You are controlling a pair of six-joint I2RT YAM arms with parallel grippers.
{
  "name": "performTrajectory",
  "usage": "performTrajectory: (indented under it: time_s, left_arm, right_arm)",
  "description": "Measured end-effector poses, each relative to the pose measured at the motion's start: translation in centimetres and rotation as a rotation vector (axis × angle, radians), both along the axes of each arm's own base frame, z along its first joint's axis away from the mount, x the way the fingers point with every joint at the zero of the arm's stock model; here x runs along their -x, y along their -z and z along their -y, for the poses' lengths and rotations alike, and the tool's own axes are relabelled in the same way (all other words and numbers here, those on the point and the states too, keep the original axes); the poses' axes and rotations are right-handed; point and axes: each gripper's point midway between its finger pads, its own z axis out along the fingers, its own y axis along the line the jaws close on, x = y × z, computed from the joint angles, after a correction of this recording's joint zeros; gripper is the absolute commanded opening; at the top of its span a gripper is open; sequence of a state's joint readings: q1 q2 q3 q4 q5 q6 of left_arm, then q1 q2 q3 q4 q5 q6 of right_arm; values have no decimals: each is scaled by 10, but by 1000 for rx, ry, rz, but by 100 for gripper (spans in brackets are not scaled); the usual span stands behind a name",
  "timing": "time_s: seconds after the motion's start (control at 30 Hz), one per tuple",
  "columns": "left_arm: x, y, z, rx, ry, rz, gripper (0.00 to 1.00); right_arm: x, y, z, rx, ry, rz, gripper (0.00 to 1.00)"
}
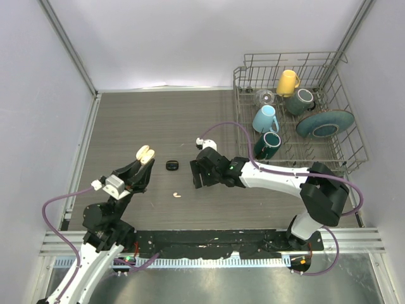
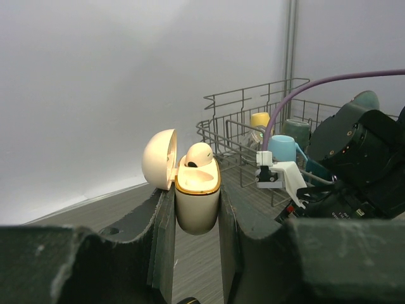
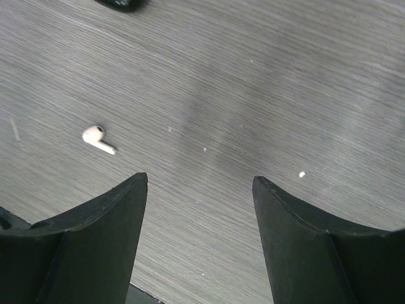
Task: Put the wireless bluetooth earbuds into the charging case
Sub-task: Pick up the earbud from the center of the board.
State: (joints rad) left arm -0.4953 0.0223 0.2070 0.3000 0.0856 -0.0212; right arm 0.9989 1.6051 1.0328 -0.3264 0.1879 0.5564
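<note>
The big grey wood-grain worktop fills the middle. At its far right corner sits a silver wire dish rack. In the rack are a round blue-green plate standing on its edge, a yellow mug, a grey-green mug, a light blue mug and a dark green mug.

The left pincer is closed tight on a cream-white egg-shaped charging case. It holds the case up off the worktop, one finger on each side. The round lid of the case is flipped open to the left. One cream-white earbud sits in the case, its top poking out.

The right pincer is wide open and holds nothing. It hangs close above bare worktop near the middle.

A small black rounded thing lies on the worktop between the two pincers. I cannot tell what it is.

The smallest thing is a second cream-white earbud. It lies flat on the worktop, nearer the arms' bases than the black thing, just to the side of the right pincer and touching nothing.
</note>
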Motion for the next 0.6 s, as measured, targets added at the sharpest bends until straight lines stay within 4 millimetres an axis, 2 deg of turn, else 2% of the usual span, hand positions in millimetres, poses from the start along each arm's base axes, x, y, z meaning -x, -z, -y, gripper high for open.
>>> performTrajectory:
  time_s: [0.2, 0.33, 0.5, 0.6]
  left_arm:
    - [-2, 3, -1, 3, -10, -4, 0]
    - [-5, 9, 0, -2, -13, -15, 0]
    - [-10, 19, -3, -1, -37, -32, 0]
    - [-13, 20, -7, 9, -63, -41, 0]
  right_arm:
    - [-1, -10, -15, -59, -35, 7, 72]
    - [-8, -11, -36, -69, -69, 10, 71]
    - [-14, 3, -63, -49, -105, -1, 69]
    - [-12, 15, -72, -31, -121, -14, 67]
